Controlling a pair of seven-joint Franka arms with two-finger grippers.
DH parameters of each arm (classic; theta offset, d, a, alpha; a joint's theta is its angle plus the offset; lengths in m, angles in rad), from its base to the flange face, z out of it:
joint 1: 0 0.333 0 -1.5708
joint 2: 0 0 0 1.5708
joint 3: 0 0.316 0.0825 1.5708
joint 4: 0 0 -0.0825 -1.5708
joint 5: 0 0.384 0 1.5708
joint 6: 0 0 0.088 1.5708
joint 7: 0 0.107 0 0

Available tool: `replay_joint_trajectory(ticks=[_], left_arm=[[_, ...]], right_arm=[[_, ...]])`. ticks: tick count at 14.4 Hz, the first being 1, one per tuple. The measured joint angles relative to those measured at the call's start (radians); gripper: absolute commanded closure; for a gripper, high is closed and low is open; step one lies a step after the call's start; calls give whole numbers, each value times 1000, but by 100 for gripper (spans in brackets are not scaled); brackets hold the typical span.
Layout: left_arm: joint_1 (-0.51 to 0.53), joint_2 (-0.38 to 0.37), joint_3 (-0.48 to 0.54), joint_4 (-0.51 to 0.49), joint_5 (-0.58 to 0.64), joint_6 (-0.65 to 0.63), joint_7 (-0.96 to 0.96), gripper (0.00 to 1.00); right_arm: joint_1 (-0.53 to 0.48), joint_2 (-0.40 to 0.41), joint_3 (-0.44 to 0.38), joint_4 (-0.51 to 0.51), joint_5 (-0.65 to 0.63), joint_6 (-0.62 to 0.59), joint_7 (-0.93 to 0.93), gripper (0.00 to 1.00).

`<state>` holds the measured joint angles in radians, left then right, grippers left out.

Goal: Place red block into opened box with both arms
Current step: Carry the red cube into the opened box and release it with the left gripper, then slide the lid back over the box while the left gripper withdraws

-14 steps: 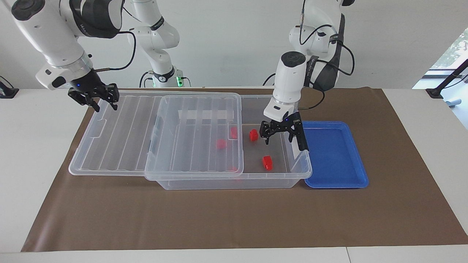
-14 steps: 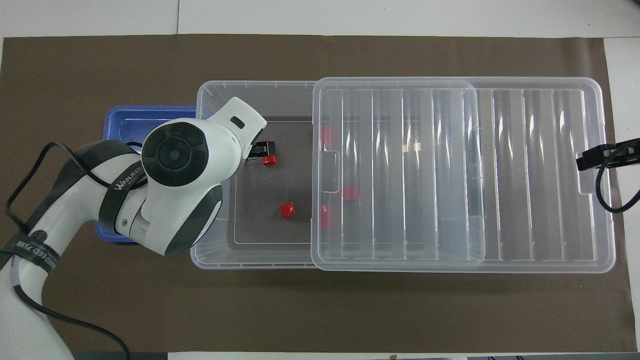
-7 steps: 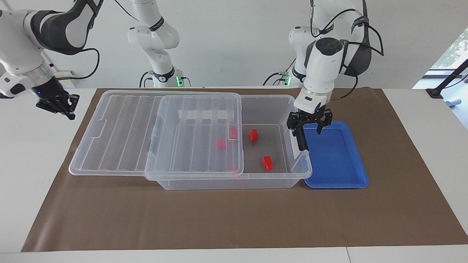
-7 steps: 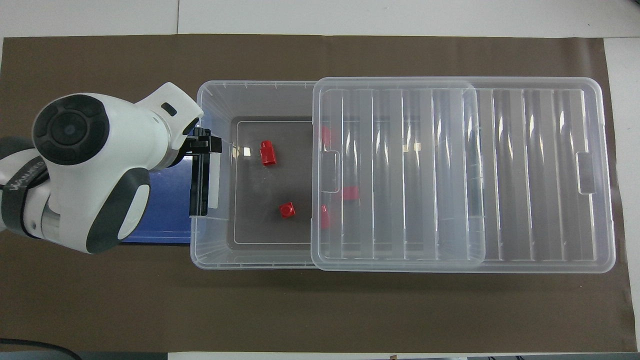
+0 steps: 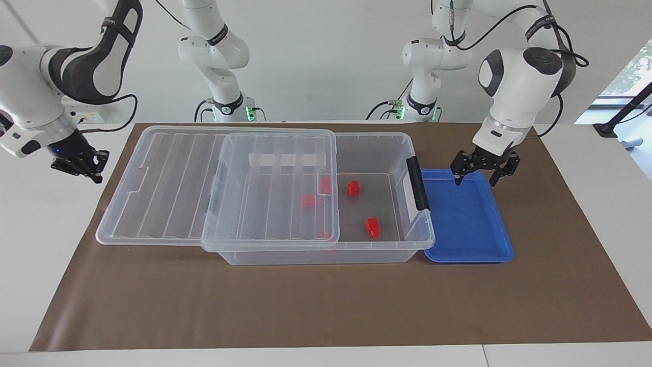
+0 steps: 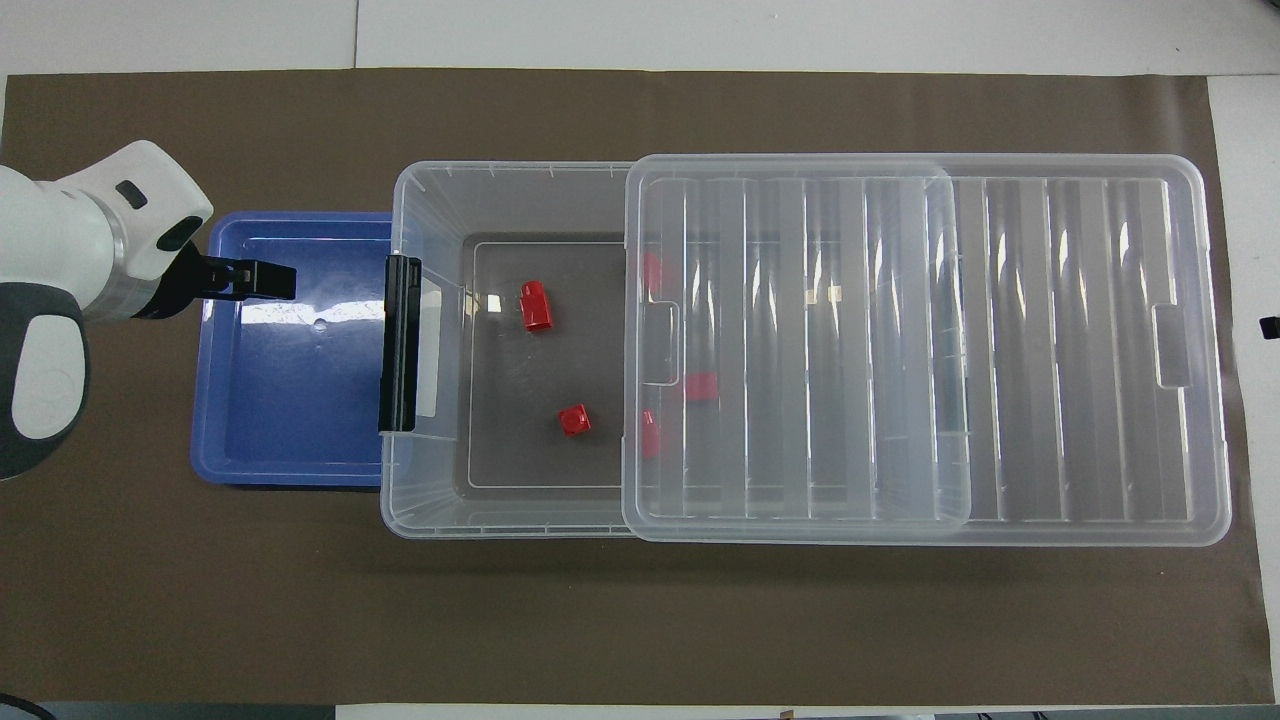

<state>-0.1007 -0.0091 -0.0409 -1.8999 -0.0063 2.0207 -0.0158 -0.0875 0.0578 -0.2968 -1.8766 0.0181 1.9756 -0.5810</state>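
You have the left end effector [image 5: 483,173] open and empty over the blue tray [image 5: 466,244], and the right end effector [image 5: 79,164] shut on nothing over the bare surface [image 5: 46,214]. A red block [image 5: 353,188] lies inside the box [image 5: 326,252], whose lid [image 5: 168,186] is slid half off.

We note a white table [image 5: 586,214] spread with a brown mat [image 5: 326,306]. On the mat rests the box [image 5: 316,255], its lid [image 5: 204,183] slid toward the right arm's end. Touching the box's other end sits a blue tray [image 5: 466,224].
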Motion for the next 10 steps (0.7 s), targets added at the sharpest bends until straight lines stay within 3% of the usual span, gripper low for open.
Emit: replay_joint_trajectory(ticks=[10], left_arm=[[43,-2,0,214,-18,-256,87,0]], right_arm=[[86,0,3,-24,3,2,161,100]])
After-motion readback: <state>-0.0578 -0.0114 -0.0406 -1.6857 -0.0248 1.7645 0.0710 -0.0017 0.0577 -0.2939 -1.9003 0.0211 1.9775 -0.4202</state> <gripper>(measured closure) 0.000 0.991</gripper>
